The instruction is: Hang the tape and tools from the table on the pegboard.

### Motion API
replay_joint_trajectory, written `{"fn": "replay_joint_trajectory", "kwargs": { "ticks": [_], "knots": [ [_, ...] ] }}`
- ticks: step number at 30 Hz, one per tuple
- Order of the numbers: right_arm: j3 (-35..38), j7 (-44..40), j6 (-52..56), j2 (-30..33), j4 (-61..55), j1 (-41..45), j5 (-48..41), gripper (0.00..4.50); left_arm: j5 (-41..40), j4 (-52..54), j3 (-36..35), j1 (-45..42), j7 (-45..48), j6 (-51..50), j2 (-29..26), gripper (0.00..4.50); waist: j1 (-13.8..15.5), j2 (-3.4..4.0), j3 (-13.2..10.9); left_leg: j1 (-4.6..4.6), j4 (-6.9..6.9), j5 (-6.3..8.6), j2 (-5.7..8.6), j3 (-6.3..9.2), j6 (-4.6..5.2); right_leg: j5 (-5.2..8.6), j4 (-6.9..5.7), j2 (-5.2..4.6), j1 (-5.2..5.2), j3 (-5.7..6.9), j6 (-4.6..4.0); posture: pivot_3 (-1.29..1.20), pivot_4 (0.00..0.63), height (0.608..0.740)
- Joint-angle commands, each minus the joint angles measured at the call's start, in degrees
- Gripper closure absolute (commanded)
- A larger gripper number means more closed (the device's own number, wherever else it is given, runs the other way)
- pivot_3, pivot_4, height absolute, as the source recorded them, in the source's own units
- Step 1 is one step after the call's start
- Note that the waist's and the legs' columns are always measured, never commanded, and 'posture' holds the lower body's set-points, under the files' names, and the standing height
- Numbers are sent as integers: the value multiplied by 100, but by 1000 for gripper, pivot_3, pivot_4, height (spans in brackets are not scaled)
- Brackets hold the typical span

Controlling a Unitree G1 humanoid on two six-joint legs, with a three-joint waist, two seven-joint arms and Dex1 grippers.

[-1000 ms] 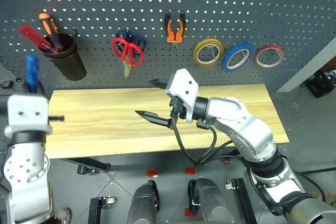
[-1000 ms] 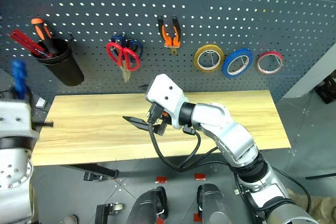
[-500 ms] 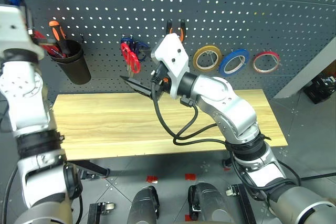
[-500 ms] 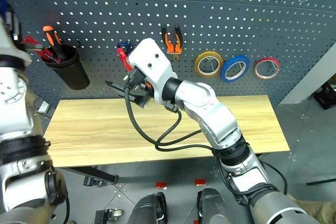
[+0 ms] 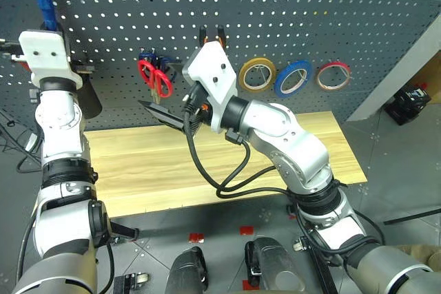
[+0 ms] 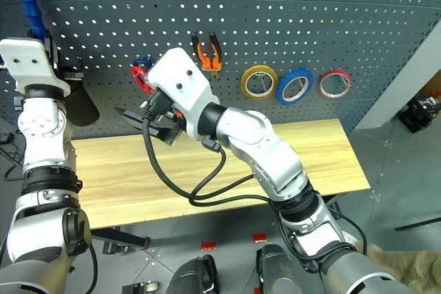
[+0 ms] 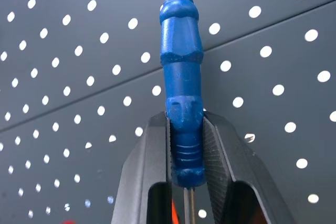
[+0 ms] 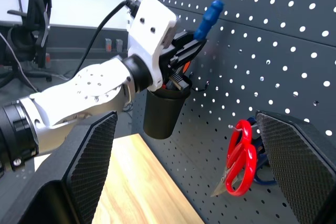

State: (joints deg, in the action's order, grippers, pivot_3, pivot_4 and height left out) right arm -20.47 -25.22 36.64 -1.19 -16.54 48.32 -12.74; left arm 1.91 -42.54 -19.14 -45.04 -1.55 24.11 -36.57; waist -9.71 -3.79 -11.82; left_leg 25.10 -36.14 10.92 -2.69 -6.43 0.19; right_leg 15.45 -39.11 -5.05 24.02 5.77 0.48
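Screwdriver (image 7: 182, 93), blue-handled, sat pinched by its lower handle between the left gripper's (image 7: 186, 148) fingers, the handle pointing up against the pegboard (image 5: 310, 12). In the left eye view it stood at the upper left of the frame, above the black cup (image 8: 163, 111) that hung on the board; something orange showed in the cup's mouth, probably another handle, though I could not tell for sure.

Further right along the board hung the red scissors (image 5: 155, 80), with a dark blue pair just behind them. The pliers (image 6: 206, 51) hung beside those, partly behind the right arm. Toward the upper right of the frame three rings sat in a row: a yellow ring (image 5: 256, 74), the blue tape (image 5: 293, 77) and a red ring (image 5: 333, 74).

The right gripper (image 5: 162, 111) was held in mid-frame over the back edge of the table (image 5: 138, 170), its black fingers (image 8: 86, 166) spread wide with nothing between them, pointing toward the left arm. The table's pale wood top lay bare below both arms.
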Motion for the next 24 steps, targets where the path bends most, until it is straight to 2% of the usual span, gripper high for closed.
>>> {"fn": "replay_joint_trajectory", "kwargs": {
  "ticks": [1,6,10,13,18,20,24],
  "knots": [
    [36,-1,-61,-77,-277,2,-65,0,-210,245,-145,75,-80,164,-12,2686,-11,0,0,0,-1,0,0,0,0,0,-1,0,0,0,0,-261,133,740],
    [42,-5,-93,-71,-246,8,-43,0,-361,642,-78,146,11,211,94,1158,-9,-1,1,0,-7,-1,1,4,0,0,-9,0,-1,3,0,-261,133,740],
    [74,0,-146,4,-219,-39,14,0,-364,2066,286,557,378,-118,292,1158,-5,-2,8,1,-15,0,2,3,0,-1,-10,-1,-3,-1,1,-263,122,740],
    [110,14,-159,92,-227,-105,55,0,-542,3165,406,1300,592,-874,507,1158,-19,8,58,-1,-16,0,2,0,0,-1,-12,-1,-4,-8,1,-260,117,740],
    [198,-11,-231,377,-247,-320,107,0,-847,4590,-61,2639,288,-2304,926,1158,-185,17,129,-31,-15,0,-2,0,1,-1,-17,5,-29,-17,1,-237,102,740],
    [254,-33,-270,551,-261,-457,125,0,-921,4972,-205,2929,110,-3097,1032,1158,-175,10,134,-33,-18,0,-2,8,1,0,-35,4,-28,-13,2,-227,94,740],
    [470,117,-225,836,-259,-808,176,0,-1063,5669,-342,3393,-1,-4035,1211,1158,-135,13,173,-33,-42,2,-2,26,10,0,-74,7,-29,-8,1,-204,79,740]
  ]
}}
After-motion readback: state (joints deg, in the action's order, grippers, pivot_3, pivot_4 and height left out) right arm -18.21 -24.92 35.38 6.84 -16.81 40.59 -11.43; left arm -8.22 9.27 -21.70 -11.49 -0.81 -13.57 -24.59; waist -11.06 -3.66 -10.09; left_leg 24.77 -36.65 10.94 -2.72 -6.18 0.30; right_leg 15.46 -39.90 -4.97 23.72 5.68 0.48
